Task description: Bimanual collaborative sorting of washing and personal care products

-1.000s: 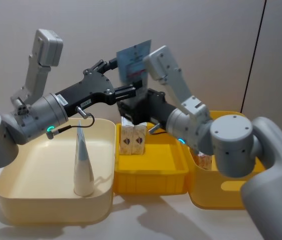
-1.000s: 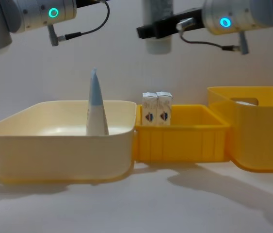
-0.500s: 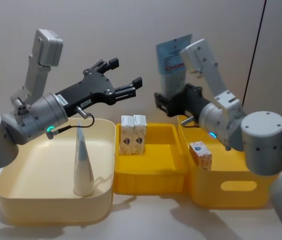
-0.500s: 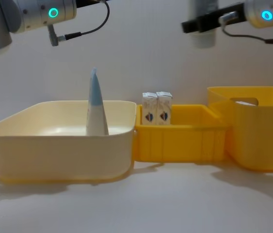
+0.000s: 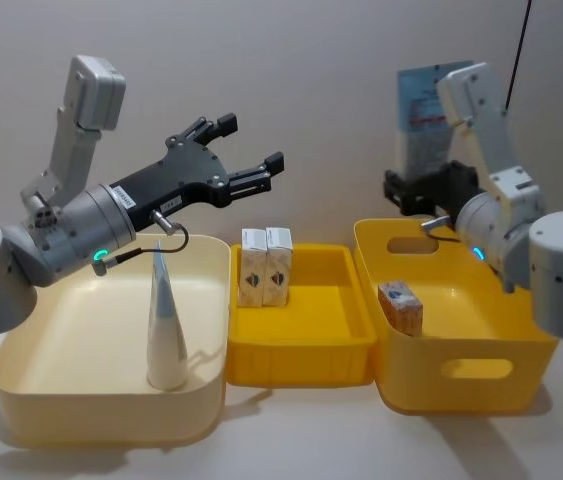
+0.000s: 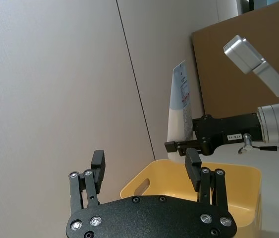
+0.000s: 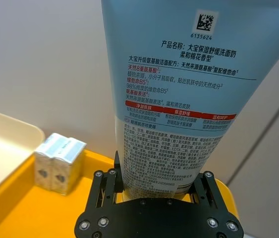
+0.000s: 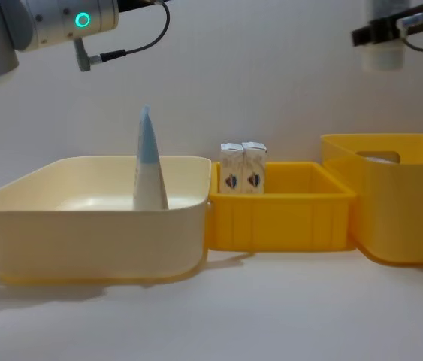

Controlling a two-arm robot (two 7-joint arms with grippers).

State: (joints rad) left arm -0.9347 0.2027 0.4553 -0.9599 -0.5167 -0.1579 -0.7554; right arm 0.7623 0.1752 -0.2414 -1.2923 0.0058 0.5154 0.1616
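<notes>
My right gripper (image 5: 417,190) is shut on the lower end of a flat-topped pale blue-and-white tube (image 5: 421,110), holding it upright above the deep yellow bin (image 5: 461,375). In the right wrist view the tube (image 7: 174,74) shows dark and red print between the fingers (image 7: 115,174). My left gripper (image 5: 251,142) hangs open and empty above the cream bin (image 5: 51,400). Its fingers (image 6: 193,163) frame the far tube (image 6: 181,106). A tapering tube (image 5: 166,330) stands in the cream bin. Two white cartons (image 5: 266,268) stand in the low yellow tray (image 5: 301,365), and one carton (image 5: 401,307) lies in the deep bin.
The three bins stand side by side in the chest view: cream bin (image 8: 91,226), yellow tray (image 8: 279,218), deep bin (image 8: 399,203). A plain wall is behind them. Bare tabletop (image 8: 234,316) lies in front.
My right gripper has carried the flat-topped tube rightward, from between the left gripper's fingers over the tray to above the deep yellow bin. The left arm has stayed in place.
</notes>
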